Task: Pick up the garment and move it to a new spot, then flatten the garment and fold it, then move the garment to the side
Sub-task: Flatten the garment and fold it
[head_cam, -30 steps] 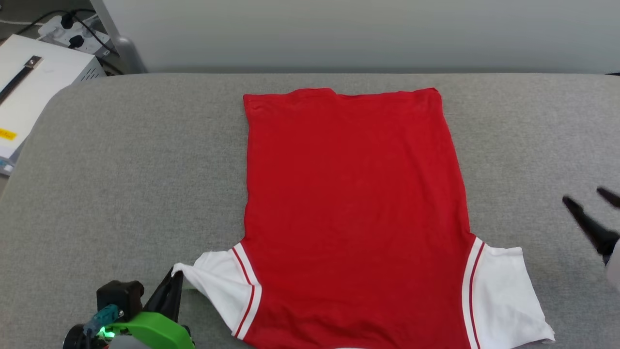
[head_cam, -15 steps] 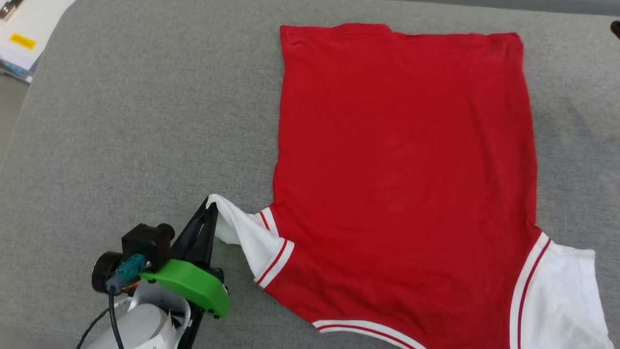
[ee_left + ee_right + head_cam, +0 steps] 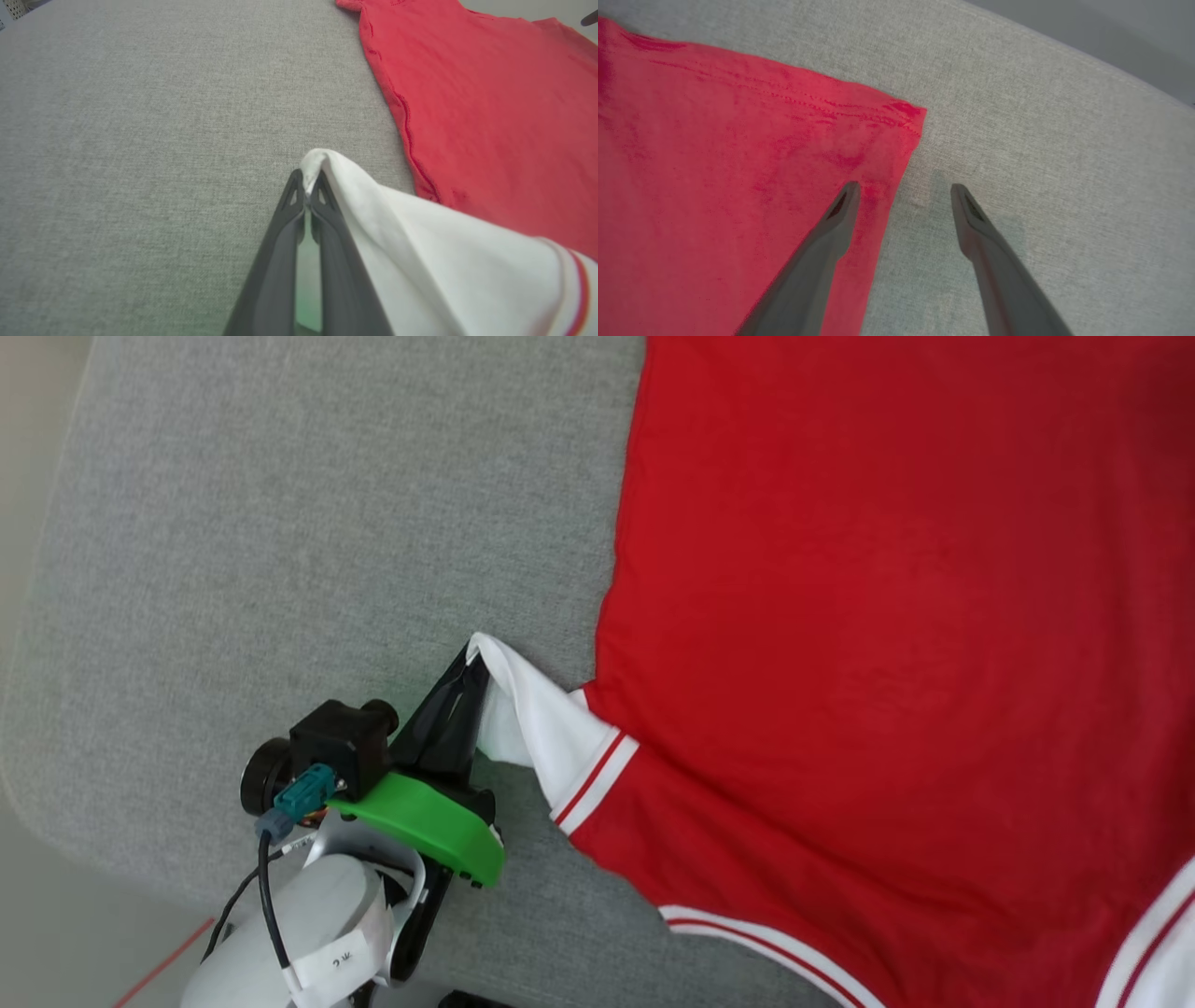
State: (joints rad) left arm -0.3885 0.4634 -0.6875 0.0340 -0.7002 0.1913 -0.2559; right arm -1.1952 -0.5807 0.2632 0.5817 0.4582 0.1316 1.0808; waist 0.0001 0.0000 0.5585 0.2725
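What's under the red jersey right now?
Grey fabric surface shows at the edges of the garment, which lies flat with no obvious bulge. Directly beneath is covered, so unseen. The left gripper, jaws shut, holds the white sleeve tip up.

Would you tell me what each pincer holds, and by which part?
Left pincer grips the garment by the tip of its white sleeve; right pincer is open, holding nothing.

A grey woven-fabric counter (image 3: 308, 523) with a rounded near corner carries the garment (image 3: 887, 616), spread flat with plain red cloth upward. Its hem corner lies flat near the counter's far edge. The tip of one white sleeve (image 3: 541, 728) stands raised off the fabric.
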